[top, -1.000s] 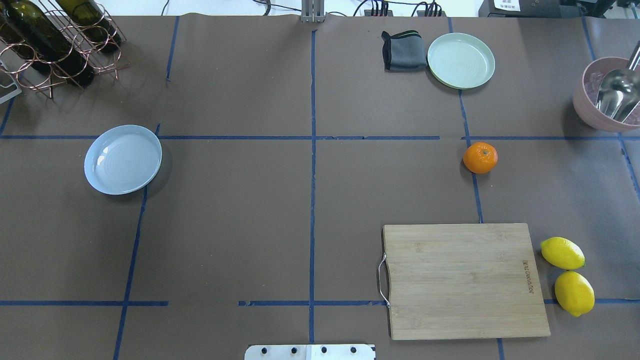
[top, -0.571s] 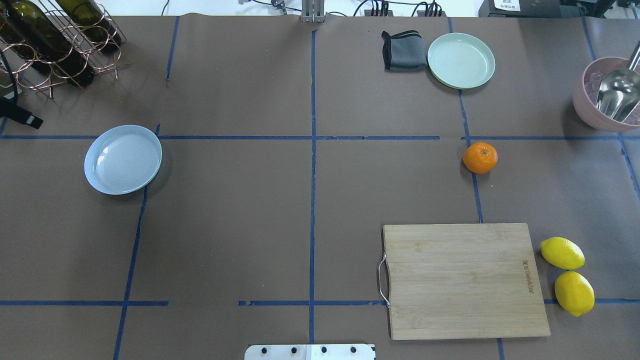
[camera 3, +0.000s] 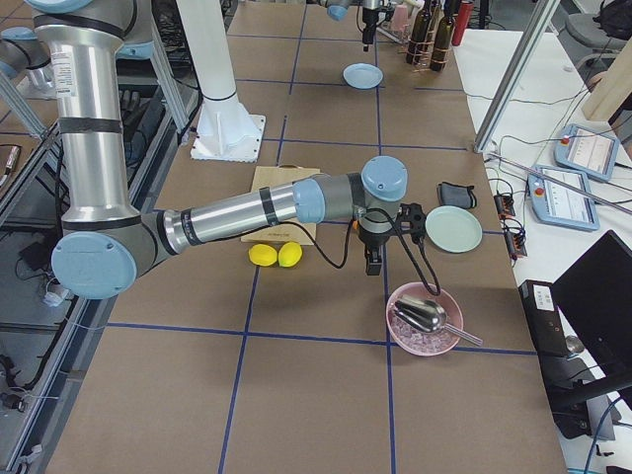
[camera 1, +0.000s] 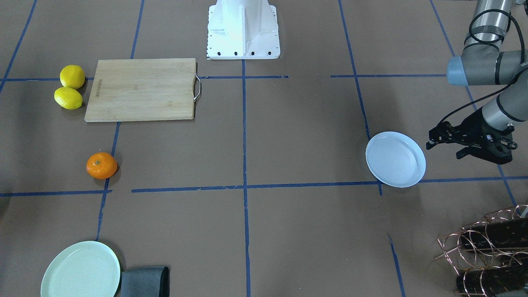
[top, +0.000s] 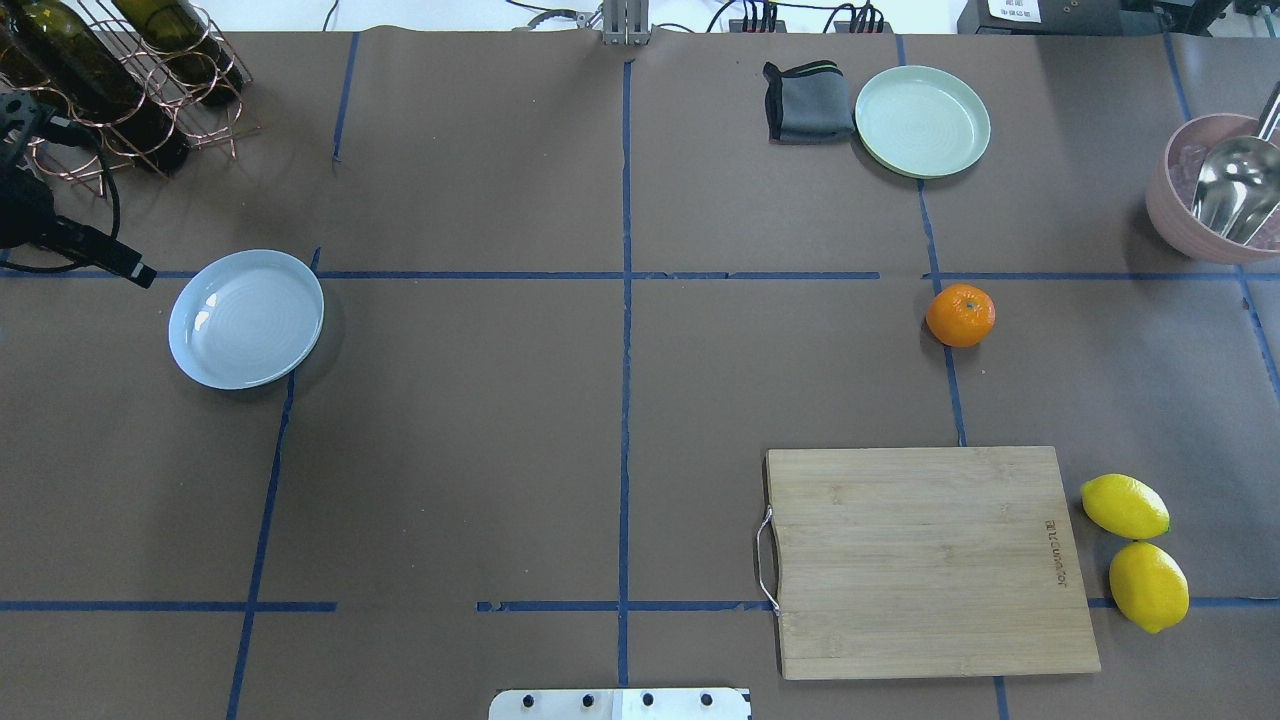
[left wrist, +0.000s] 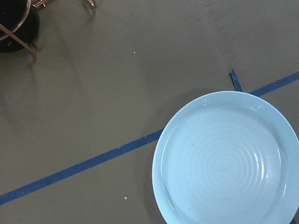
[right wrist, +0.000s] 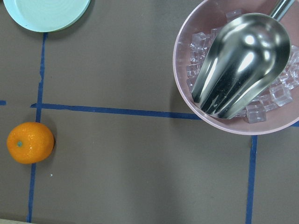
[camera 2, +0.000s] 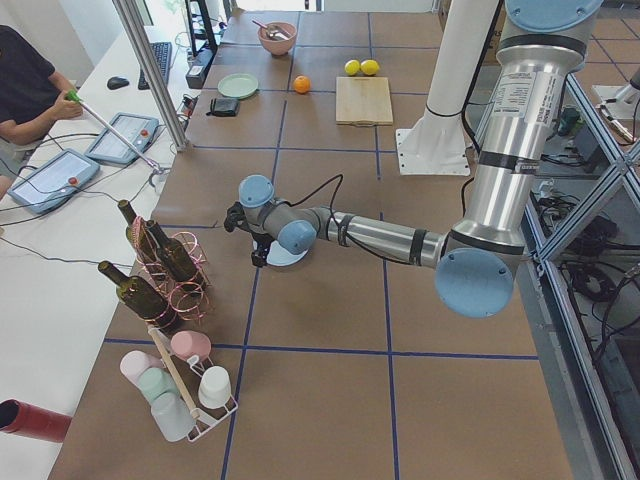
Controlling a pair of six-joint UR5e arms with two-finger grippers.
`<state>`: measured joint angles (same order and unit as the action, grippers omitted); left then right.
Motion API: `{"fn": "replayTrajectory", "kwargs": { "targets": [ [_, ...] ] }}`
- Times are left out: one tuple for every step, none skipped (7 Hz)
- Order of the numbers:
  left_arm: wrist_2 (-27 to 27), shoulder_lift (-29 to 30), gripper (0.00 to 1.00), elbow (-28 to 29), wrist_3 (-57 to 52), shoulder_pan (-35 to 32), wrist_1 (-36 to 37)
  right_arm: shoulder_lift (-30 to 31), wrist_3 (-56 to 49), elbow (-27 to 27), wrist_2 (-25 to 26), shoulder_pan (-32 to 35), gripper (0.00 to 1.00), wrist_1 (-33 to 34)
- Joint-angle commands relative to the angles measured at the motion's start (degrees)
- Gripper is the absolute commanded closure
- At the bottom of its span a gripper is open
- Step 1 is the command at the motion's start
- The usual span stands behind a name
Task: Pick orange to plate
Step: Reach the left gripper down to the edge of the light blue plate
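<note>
Plate (top: 246, 319) empty; pink bowl (top: 1163, 212) holds ice cubes (right wrist: 198, 42), metal scoop (right wrist: 243, 60). Orange (top: 960, 315) on worktop (top: 480, 420), well apart from plate. Left tool (camera 1: 445, 149) beside plate, jaws apart, empty. Right tool (camera 3: 373, 265) near bowl; opening cannot tell.

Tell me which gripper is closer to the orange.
Right. The right gripper hangs near the orange and the pink bowl; the left gripper is far across the table, beside the plate.
</note>
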<state>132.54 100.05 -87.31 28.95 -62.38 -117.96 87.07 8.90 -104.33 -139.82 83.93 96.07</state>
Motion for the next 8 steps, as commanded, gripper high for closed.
{"fn": "replayTrajectory", "kwargs": {
  "targets": [
    [-4.45, -0.12, 0.0, 2.12, 11.52, 3.83, -6.8, -0.23, 0.07, 0.01, 0.16, -0.09, 0.0, 0.0],
    [-7.09, -0.12, 0.02, 4.84, 14.62, 5.59, -11.19, -0.23, 0.07, 0.01, 0.17, -0.09, 0.0, 0.0],
    [-7.2, -0.21, 0.04, 6.26, 14.82, 5.87, -12.98, -0.23, 0.15, 0.01, 0.17, -0.09, 0.0, 0.0],
    [-7.29, -0.12, 0.08, 6.71, 15.0, 5.96, -12.99, -0.23, 0.15, -0.08, 0.08, -0.09, 0.0, 0.0],
    [-7.29, -0.12, 0.16, 7.23, 15.0, 6.22, -12.99, -0.23, 0.15, -0.08, 0.08, -0.09, 0.0, 0.0],
    [-7.29, -0.12, 0.24, 7.76, 14.91, 6.57, -13.08, -0.23, 0.15, -0.08, 0.08, -0.09, 0.0, 0.0],
    [-7.29, -0.12, 0.35, 7.85, 14.91, 6.66, -13.08, -0.41, 0.24, -0.08, 0.08, -0.09, 0.0, 0.0],
    [-7.29, -0.21, 0.47, 7.85, 14.91, 6.75, -13.08, -0.67, 0.33, -0.08, 0.08, -0.09, 0.0, 0.0]
  ]
}}
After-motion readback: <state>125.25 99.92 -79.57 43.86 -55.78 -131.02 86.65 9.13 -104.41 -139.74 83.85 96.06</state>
